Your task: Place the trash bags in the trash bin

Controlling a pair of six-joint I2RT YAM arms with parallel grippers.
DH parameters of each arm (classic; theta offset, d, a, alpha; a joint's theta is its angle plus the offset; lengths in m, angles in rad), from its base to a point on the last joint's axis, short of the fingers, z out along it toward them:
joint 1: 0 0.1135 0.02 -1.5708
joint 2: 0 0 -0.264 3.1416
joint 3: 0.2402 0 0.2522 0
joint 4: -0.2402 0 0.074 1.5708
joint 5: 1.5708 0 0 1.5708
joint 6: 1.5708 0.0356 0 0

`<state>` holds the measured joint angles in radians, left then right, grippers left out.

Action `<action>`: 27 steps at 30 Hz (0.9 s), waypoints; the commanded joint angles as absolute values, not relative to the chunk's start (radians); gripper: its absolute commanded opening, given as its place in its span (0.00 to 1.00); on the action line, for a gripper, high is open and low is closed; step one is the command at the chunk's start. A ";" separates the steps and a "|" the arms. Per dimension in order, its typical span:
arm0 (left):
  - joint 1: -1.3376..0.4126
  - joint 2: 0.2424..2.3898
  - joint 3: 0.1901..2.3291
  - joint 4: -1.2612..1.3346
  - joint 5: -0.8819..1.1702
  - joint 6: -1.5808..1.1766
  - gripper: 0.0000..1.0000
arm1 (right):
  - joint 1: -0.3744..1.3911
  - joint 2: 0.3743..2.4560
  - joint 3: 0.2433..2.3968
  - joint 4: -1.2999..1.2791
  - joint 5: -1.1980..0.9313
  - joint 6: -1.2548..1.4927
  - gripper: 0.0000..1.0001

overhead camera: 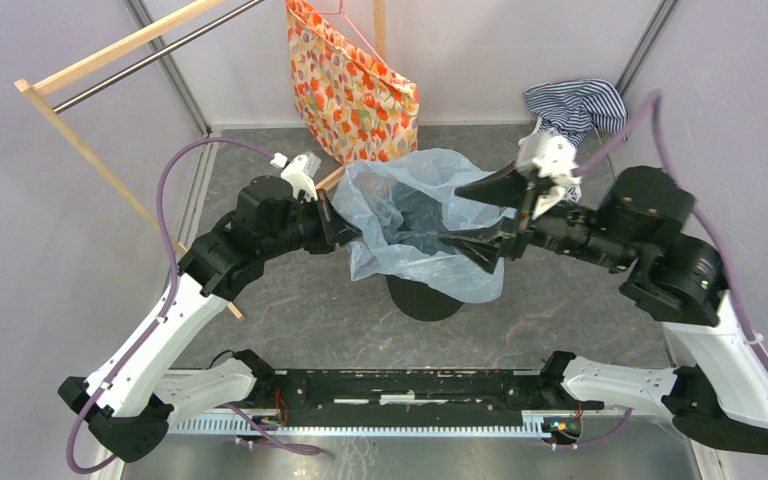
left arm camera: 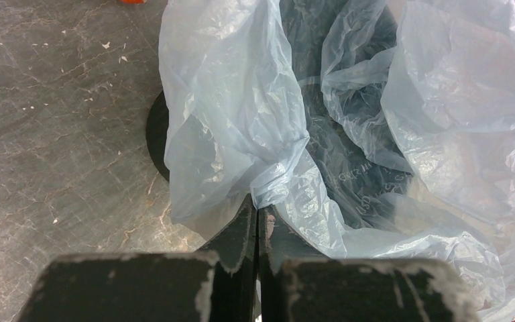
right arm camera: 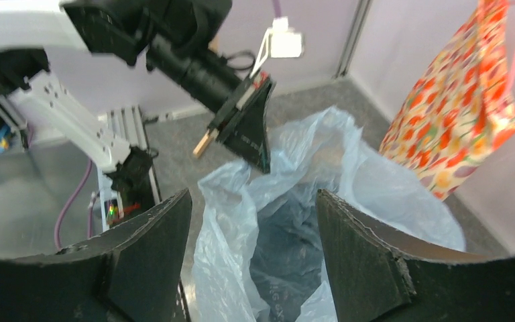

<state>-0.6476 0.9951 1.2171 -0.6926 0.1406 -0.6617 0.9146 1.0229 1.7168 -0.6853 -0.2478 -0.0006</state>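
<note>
Pinching the bag (overhead camera: pixel 385 190) by its edge, the left gripper (overhead camera: pixel 350 232) is clamped tight; the right gripper (overhead camera: pixel 455 215) gapes apart over its mouth, with the bin (overhead camera: pixel 425 300) mostly hidden beneath.

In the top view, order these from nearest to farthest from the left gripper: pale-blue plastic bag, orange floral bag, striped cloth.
1. pale-blue plastic bag: pinched by the left gripper.
2. orange floral bag: hanging behind it.
3. striped cloth: far right corner.

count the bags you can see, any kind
2. One pale-blue plastic bag draped over the black bin mid-table, pinched by the left fingers; one orange floral fabric bag hanging at the back. Others may hide inside the bin.
</note>
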 commanded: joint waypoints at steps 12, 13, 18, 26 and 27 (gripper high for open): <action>-0.650 0.973 1.253 -0.682 0.122 -0.615 0.02 | 1.067 1.094 1.555 -0.849 -0.208 -0.085 0.55; -0.651 0.971 1.253 -0.687 0.115 -0.615 0.02 | 1.073 1.091 1.549 -0.850 -0.201 -0.082 0.45; -0.651 0.955 1.247 -0.731 0.023 -0.630 0.02 | 1.103 1.037 1.456 -0.829 -0.186 -0.040 0.05; -0.649 0.931 1.136 -0.727 -0.115 -0.691 0.02 | 1.146 0.894 1.134 -0.730 -0.123 0.045 0.00; -0.649 0.931 1.114 -0.711 -0.114 -0.694 0.02 | 1.147 0.886 1.111 -0.725 -0.106 0.049 0.00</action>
